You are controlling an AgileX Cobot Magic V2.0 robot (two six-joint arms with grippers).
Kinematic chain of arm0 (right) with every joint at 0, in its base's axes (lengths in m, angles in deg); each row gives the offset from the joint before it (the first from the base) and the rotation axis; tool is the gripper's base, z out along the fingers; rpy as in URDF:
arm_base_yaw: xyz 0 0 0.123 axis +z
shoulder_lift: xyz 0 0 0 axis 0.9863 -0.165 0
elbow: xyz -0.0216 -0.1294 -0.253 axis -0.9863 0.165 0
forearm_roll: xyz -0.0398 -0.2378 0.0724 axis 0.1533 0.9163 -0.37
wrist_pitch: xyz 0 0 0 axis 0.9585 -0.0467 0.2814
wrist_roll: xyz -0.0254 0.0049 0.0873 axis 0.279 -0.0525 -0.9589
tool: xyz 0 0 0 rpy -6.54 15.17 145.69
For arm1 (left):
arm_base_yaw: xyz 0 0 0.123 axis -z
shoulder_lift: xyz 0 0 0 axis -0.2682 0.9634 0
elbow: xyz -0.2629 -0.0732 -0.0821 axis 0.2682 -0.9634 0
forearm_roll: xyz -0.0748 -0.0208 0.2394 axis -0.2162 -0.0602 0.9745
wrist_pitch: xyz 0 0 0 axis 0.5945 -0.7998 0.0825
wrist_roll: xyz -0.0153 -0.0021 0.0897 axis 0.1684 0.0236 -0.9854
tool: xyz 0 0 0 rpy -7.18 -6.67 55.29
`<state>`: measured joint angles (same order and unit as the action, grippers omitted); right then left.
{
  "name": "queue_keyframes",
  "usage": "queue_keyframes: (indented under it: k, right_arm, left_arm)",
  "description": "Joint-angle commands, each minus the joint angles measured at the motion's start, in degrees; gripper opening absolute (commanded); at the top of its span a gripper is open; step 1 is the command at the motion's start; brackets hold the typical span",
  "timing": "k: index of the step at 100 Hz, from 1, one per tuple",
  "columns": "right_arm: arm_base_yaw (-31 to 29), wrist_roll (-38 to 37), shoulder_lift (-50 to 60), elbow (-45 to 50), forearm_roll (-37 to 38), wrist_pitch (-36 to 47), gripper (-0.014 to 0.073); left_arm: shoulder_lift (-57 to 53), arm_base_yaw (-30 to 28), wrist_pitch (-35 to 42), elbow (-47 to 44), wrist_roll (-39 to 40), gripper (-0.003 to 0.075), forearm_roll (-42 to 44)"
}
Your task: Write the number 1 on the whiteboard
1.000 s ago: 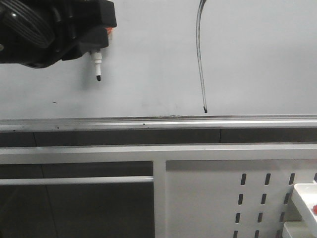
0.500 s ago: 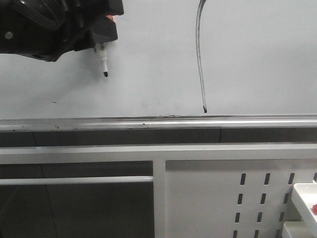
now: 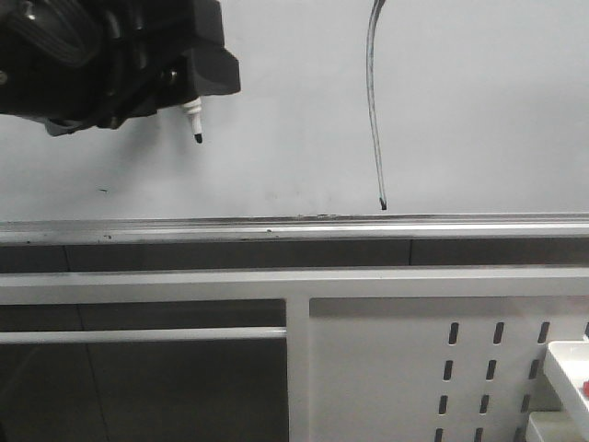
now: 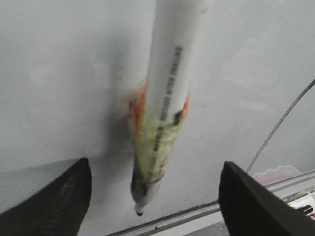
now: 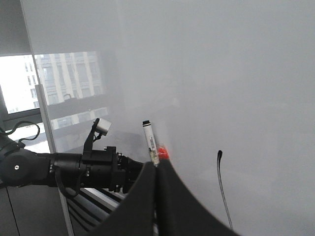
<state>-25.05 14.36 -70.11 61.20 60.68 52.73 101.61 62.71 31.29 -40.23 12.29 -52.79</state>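
The whiteboard (image 3: 479, 101) stands upright ahead of the robot, with a silver rail along its lower edge. The number 1 (image 3: 373, 110) is already on it: a long, thin, slightly bowed black stroke running nearly vertical from the top of the front view down to a small dot just above the rail.

The left pincer (image 3: 189, 87) sits at the upper left of the front view, well apart from the stroke. It is open around a white marker (image 3: 194, 118), whose black tip points downward and hangs off to the left of the stroke. In the left wrist view the marker (image 4: 165, 108) runs along the pincer's axis, and the stroke (image 4: 280, 125) lies to one side of it. Whether the tip touches the board cannot be told.

The right pincer (image 5: 156, 179) appears with its fingers pressed together and nothing visible between them; it views the scene from a distance.

Judgement: the stroke looks complete. The left arm is the nearer one; the stroke lies to its right, long axis vertical.
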Motion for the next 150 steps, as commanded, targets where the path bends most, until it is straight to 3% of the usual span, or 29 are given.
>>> queue_keyframes:
  k: [1, 27, 34, 41, 55, 70, 94, 150]
  right_arm:
    - [-0.4, 0.1, -0.7, -1.2, 0.8, 4.1, -0.0050]
    - [-0.4, 0.1, -0.7, -1.2, 0.8, 4.1, -0.0050]
    - [-0.4, 0.1, -0.7, -1.2, 0.8, 4.1, -0.0050]
    - [-0.4, 0.1, -0.7, -1.2, 0.8, 3.9, -0.0050]
    - [-0.4, 1.2, -0.7, -1.2, 4.5, -2.5, -0.0050]
    - [-0.4, 1.2, -0.7, -1.2, 6.7, -11.9, -0.0050]
    - [-0.4, 1.2, -0.7, -1.2, 7.6, -11.5, -0.0050]
    - [-0.4, 1.2, -0.7, -1.2, 7.6, -11.5, -0.0050]
  left_arm:
    - [-3.9, -0.2, 1.4, -0.4, -0.2, 0.0505, 0.4]
    - [-16.5, -0.2, -2.1, -7.1, -0.3, 0.0504, 3.9]
    - [-21.4, -0.2, -5.6, -7.7, -0.3, 0.0473, 4.3]
    - [-26.6, -0.2, -10.5, -7.8, -1.1, 0.0364, 5.7]
    - [-38.1, -0.2, -22.8, -7.8, -6.4, -0.0024, 11.0]
    - [-48.3, -0.2, -33.6, -7.8, -7.2, -0.0020, 14.5]
    - [-58.5, -0.2, -45.0, -7.8, -7.2, -0.0020, 14.1]
    - [-59.6, -0.2, -46.4, -7.8, -7.2, -0.0020, 14.0]
